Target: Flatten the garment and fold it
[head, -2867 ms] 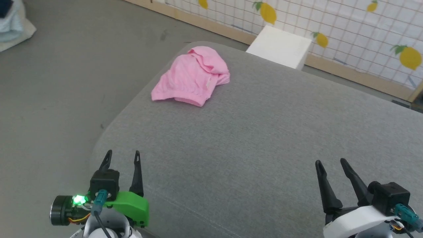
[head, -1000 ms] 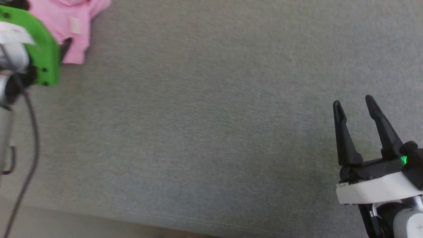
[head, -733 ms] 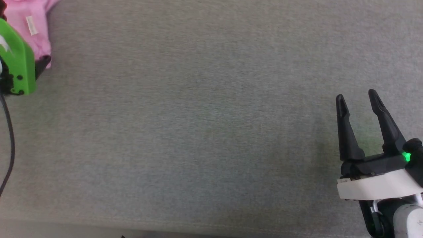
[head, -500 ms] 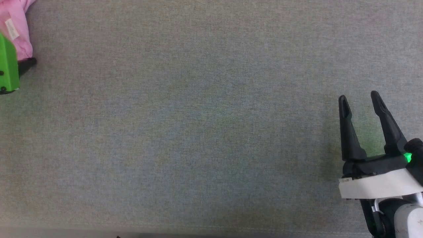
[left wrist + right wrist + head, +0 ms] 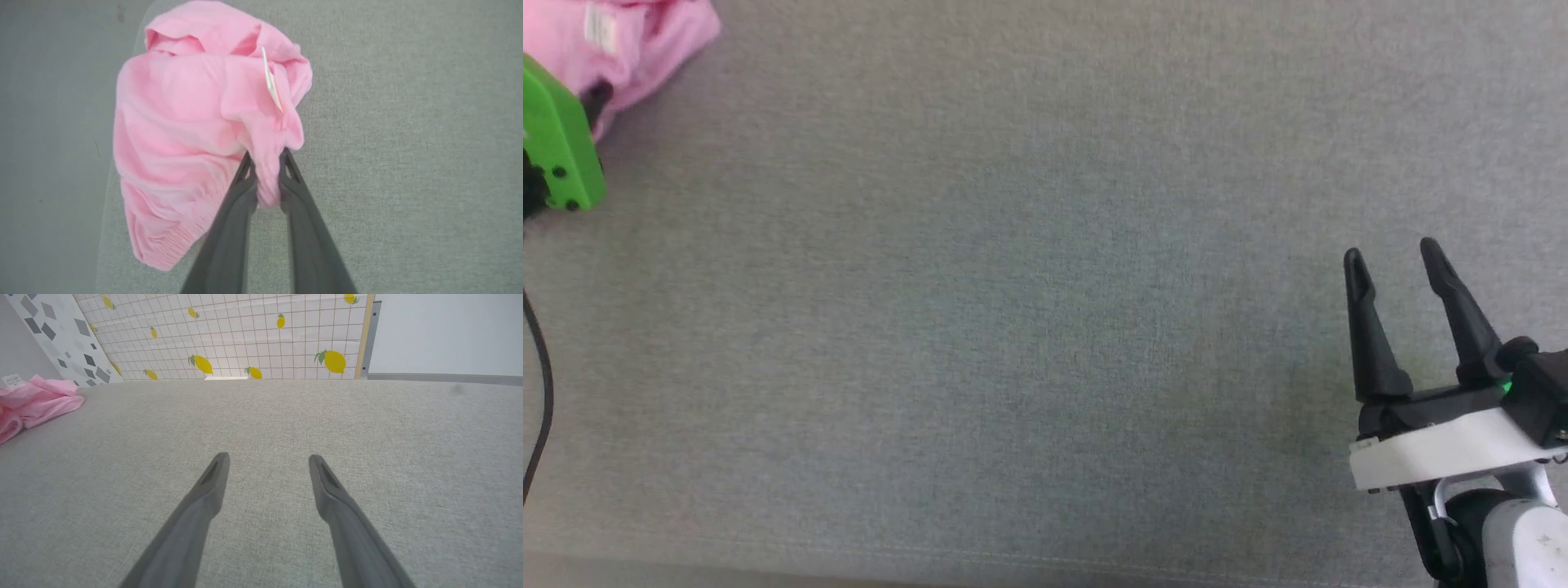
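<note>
1. The left hand (image 5: 265,157) is pinching a fold of the garment (image 5: 184,134) between its two fingers, close to the white label (image 5: 271,81).
2. The garment is a crumpled pink heap at one side of the grey cushion (image 5: 408,163). It is near the cushion's edge, with the floor (image 5: 49,122) just past it. In the head view it sits in the top left corner.
3. The right hand (image 5: 1392,251) is spread wide with nothing in it. It is low over the bare cushion, well apart from the garment.
4. I think the step now is to bring the garment to the middle of the cushion, where there is room to lay it flat.
5. To do this well, grip the cloth firmly, because thin cloth can slip. Lift it a little and move it slowly away from the edge, so it does not fall off.
6. The stretchy band edge (image 5: 171,241) is bunched up. The right hand could take another corner, and both hands could pull gently apart to smooth it.
7. I see no box, bag or basket here.
</note>
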